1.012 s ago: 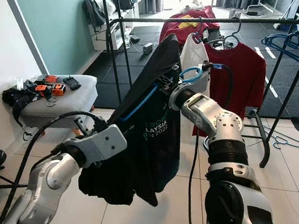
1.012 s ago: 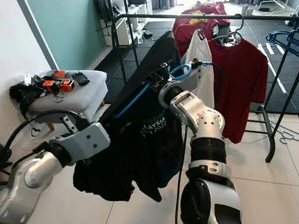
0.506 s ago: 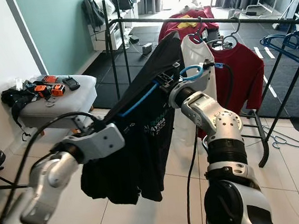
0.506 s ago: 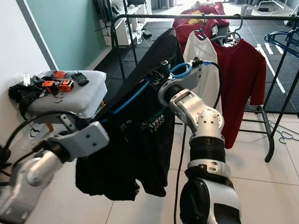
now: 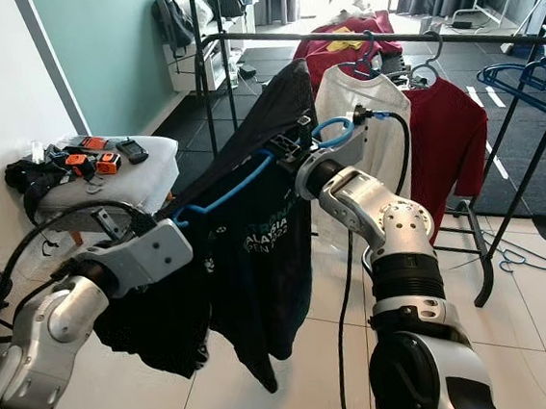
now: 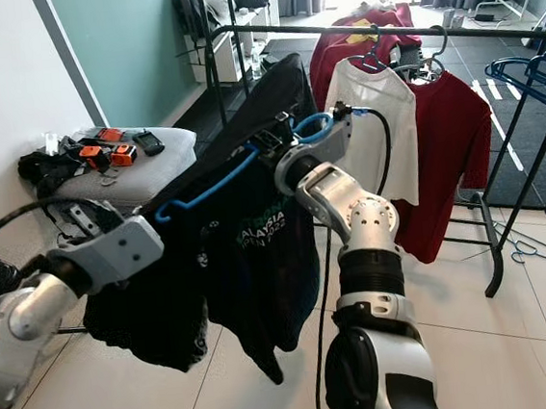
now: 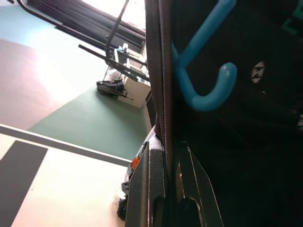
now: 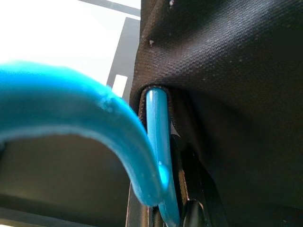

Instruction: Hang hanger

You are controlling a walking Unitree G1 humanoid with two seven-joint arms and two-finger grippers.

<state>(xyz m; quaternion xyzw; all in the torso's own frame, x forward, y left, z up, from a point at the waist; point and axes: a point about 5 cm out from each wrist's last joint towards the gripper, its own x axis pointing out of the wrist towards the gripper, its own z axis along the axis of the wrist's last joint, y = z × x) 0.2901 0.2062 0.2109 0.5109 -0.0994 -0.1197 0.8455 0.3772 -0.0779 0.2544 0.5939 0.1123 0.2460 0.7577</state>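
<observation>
I've got the blue hanger (image 5: 251,176) with the black shirt (image 5: 258,254) held well in front of the rack rail (image 5: 373,38). My right gripper (image 5: 299,150) looks clamped at the neck, hook curling toward the rail above and beyond it. My left gripper (image 5: 179,216) pinches the shirt's edge, though its fingers are mostly buried in cloth. The hanger's length slants down away from the rail.

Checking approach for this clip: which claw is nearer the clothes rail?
Right. The right claw holds the blue hanger at its hook end, well in front of the rail; the left claw grips the shirt lower, farther away.
</observation>
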